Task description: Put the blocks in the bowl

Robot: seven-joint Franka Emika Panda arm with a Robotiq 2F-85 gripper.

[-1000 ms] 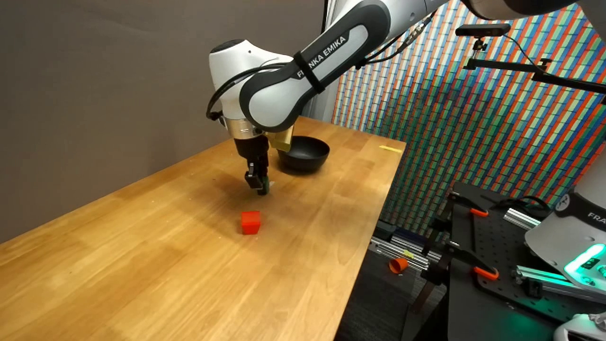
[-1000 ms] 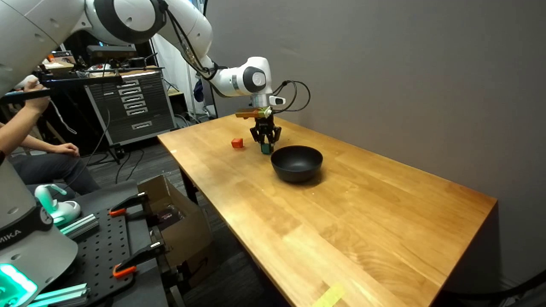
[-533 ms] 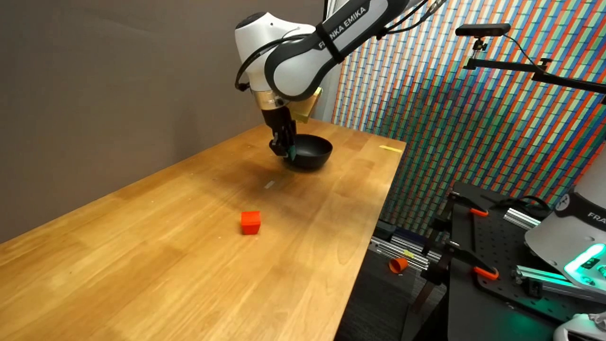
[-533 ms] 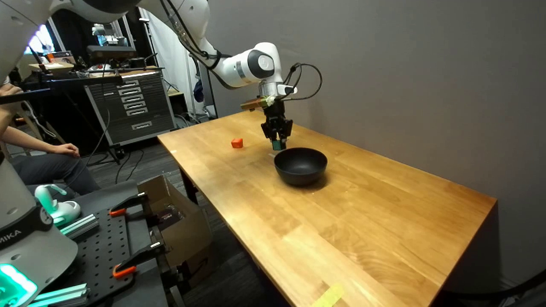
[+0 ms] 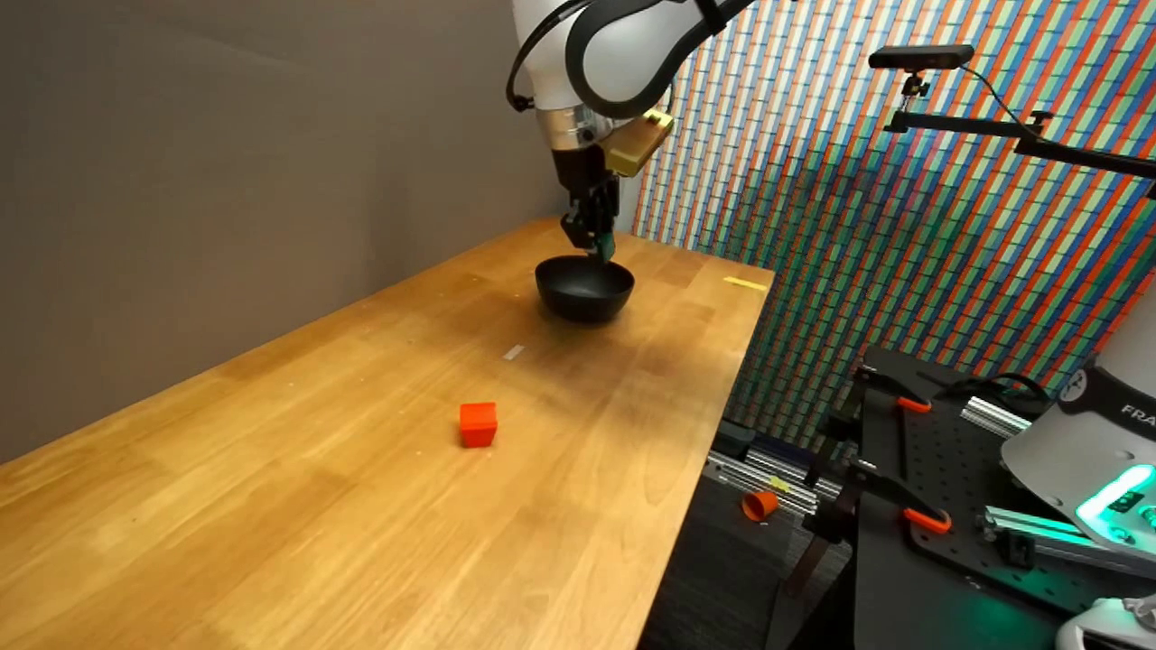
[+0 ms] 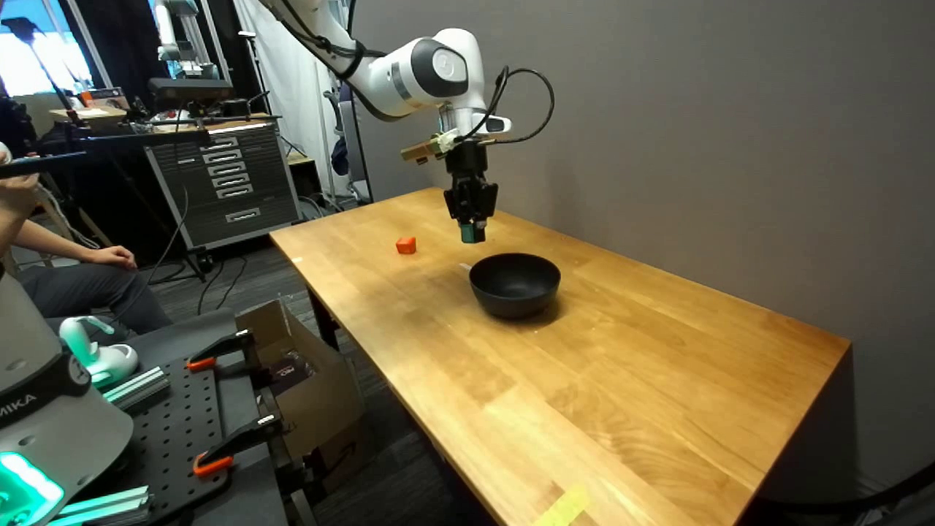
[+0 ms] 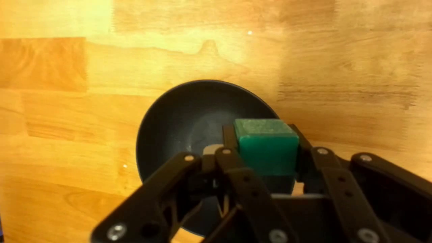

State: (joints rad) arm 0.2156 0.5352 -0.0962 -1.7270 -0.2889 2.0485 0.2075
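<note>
My gripper (image 7: 265, 139) is shut on the green block (image 7: 268, 155), which sits between both fingers. In both exterior views the gripper (image 6: 473, 232) holds the green block (image 5: 606, 246) in the air, higher than the rim of the black bowl (image 6: 514, 301). In the wrist view the block overlaps the right part of the bowl (image 7: 179, 114). In an exterior view it hangs near the bowl's far-left rim. The bowl (image 5: 584, 302) stands upright on the table; the part of its inside that shows is bare. The red-orange block (image 5: 478, 425) lies on the table apart from the bowl, also seen in the other exterior view as a small red cube (image 6: 406, 245).
The wooden table (image 6: 657, 380) runs along a grey wall (image 5: 271, 181). Yellow tape (image 6: 566, 505) marks one table end. A small pale strip (image 5: 513, 352) lies on the table between the bowl and the red-orange block. A cardboard box (image 6: 321, 416) stands on the floor beside the table.
My gripper has lifted the green block from near the table and carried it over toward the bowl. The bowl has shifted slightly. The red-orange block has not moved.
</note>
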